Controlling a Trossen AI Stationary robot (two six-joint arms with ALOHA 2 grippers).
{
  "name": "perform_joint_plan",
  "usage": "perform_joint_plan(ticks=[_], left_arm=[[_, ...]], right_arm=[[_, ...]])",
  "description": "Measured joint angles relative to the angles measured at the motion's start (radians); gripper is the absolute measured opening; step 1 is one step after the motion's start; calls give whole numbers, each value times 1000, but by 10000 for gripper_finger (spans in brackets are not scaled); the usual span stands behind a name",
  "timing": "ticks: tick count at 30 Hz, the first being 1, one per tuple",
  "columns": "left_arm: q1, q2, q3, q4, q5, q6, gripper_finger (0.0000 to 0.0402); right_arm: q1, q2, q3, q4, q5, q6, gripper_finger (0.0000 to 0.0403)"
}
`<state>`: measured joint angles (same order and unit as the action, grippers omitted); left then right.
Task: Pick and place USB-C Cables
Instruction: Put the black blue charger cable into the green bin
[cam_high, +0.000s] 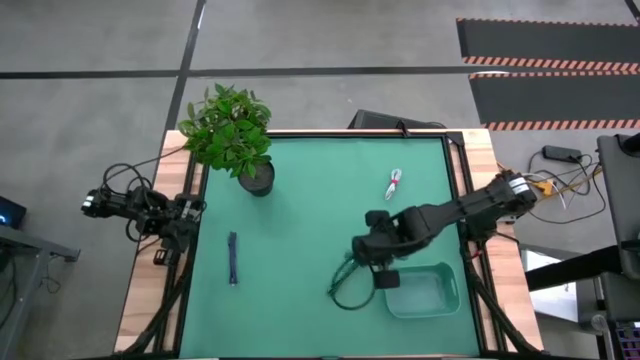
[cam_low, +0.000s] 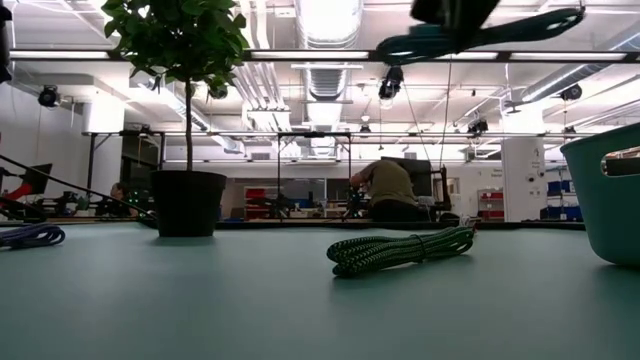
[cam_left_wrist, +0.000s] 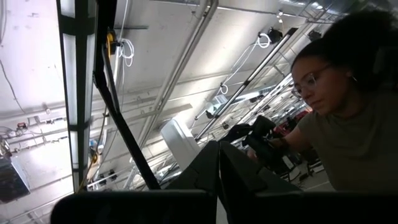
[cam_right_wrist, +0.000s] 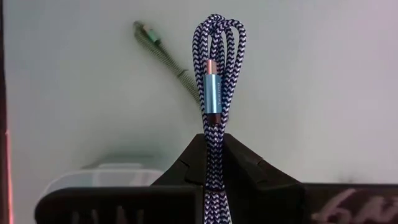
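High view: three cables (cam_high: 232, 258) on mat.

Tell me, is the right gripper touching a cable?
Touching: the right wrist view shows the right gripper clamped shut on the blue-and-white braided cable.

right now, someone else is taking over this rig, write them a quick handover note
Right gripper: shut on the teal-blue cable, held above the mat beside the teal bin.
Left gripper: parked at the table's left edge, off the mat.
On the mat: green cable lying near the bin, dark blue-purple cable toward the left, white and red cable toward the far right.
Done: one cable lifted; nothing seen in the bin.
Left: drop this one, then fetch the other three.
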<state>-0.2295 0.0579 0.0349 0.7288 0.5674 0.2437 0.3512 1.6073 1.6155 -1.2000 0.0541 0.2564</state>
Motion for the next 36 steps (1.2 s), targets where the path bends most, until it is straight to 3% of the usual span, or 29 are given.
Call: perform_joint_plan(ticks=[13,25,36], left_arm=[[0,-1,0,13,0,0,0],[0,-1,0,74,-25,0,0],[0,-1,0,102,-61,0,0]], right_arm=[[164,-125,-134,-17,5,111,17],[297,-301,-340,45,62,277,19],[408,-406,-562,261,86,327,19]])
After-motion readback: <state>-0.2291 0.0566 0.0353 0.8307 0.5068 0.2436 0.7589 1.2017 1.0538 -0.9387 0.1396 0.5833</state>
